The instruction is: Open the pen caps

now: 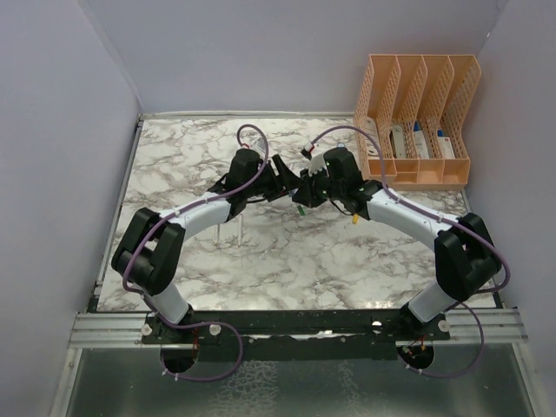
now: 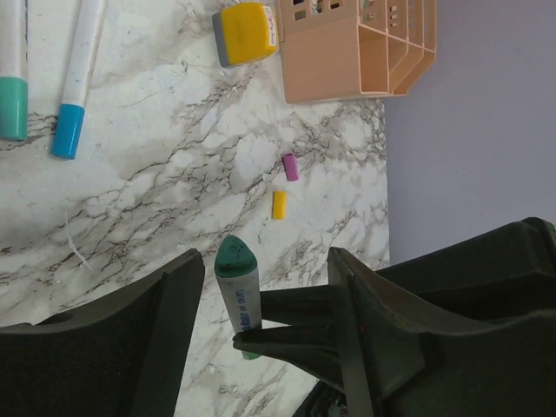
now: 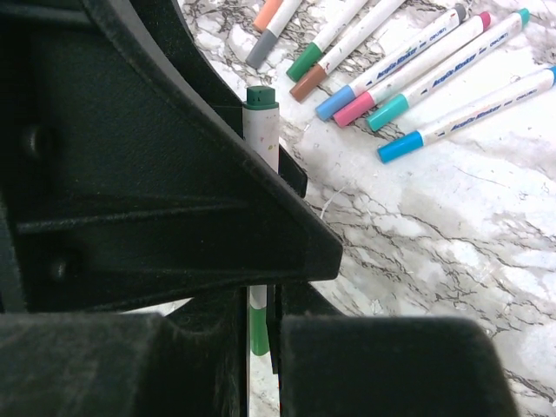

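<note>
Pen (image 3: 261,139) up in the air over the marble table (image 1: 287,252), pinched across its white barrel by the right gripper (image 3: 259,295), jaws clamped tight on it. That grip sits mid-barrel, on purpose I'd say: it leaves the green cap (image 2: 236,261) poking out free for the other arm. And there's the left gripper (image 2: 265,265), released, its two fingers (image 2: 165,330) spread either side of that green end, daylight on both sides, no contact. Looks like the set-up for a pull-apart: one arm anchors, the other squeezes the cap and draws it straight off. Down on the marble, a pink cap (image 2: 290,166) and a yellow cap (image 2: 279,204) lie loose near each other, not far from the orange organizer (image 2: 347,61), with a stubby yellow item (image 2: 248,32) just beside it. Elsewhere a fanned row of capped pens (image 3: 408,78) waits, green, brown, blue, pink and teal among them. Plenty left to do. Next call: close squarely on the cap, not the barrel, or it slips.
</note>
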Controlling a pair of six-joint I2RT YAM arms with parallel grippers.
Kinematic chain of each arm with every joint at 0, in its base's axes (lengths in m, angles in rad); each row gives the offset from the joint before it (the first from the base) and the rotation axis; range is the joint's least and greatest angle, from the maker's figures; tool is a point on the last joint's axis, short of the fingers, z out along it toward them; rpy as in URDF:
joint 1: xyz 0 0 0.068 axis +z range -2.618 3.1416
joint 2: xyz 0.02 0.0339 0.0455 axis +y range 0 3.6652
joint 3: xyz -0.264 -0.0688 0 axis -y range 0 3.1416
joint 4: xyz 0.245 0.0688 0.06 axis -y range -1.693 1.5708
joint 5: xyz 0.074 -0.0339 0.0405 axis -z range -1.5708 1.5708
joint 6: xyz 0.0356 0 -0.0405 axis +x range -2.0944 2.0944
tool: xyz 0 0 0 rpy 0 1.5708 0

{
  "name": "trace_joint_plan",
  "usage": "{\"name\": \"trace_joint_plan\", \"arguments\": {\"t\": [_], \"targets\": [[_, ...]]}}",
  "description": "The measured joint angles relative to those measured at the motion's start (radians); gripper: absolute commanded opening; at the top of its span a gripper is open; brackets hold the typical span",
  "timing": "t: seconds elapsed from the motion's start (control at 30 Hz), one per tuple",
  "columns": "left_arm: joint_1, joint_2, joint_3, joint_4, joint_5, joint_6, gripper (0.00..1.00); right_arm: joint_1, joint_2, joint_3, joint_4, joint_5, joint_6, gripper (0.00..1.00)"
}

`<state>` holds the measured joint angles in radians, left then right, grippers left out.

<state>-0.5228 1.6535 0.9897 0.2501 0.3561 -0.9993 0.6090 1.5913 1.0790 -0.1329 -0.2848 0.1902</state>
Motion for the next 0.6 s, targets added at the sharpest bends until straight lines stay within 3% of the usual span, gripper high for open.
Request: {"name": "trace_joint_plan", "arguments": {"t": [0.2, 0.47, 0.53, 0.57, 0.6], "targets": [[-0.009, 0.000, 0.000, 0.016, -0.005, -0.015, 0.39, 0.001, 0.000, 0.000, 0.010, -0.003, 0.031, 0.01], [-0.008, 0.006, -0.003, 0.010, -0.032, -0.011, 0.02, -0.002, -0.005, -0.001, 0.022, -0.003, 0.098, 0.01], [-0.009, 0.006, -0.003, 0.011, -0.032, -0.011, 0.00, -0.002, -0.006, -0.002, 0.022, -0.002, 0.111, 0.02], [-0.009, 0.006, -0.003, 0.012, -0.032, -0.013, 0.00, -0.002, -0.008, -0.003, 0.022, -0.001, 0.116, 0.09], [-0.009, 0.006, -0.004, 0.012, -0.032, -0.013, 0.00, -0.002, -0.009, -0.003, 0.022, -0.001, 0.121, 0.22]]}}
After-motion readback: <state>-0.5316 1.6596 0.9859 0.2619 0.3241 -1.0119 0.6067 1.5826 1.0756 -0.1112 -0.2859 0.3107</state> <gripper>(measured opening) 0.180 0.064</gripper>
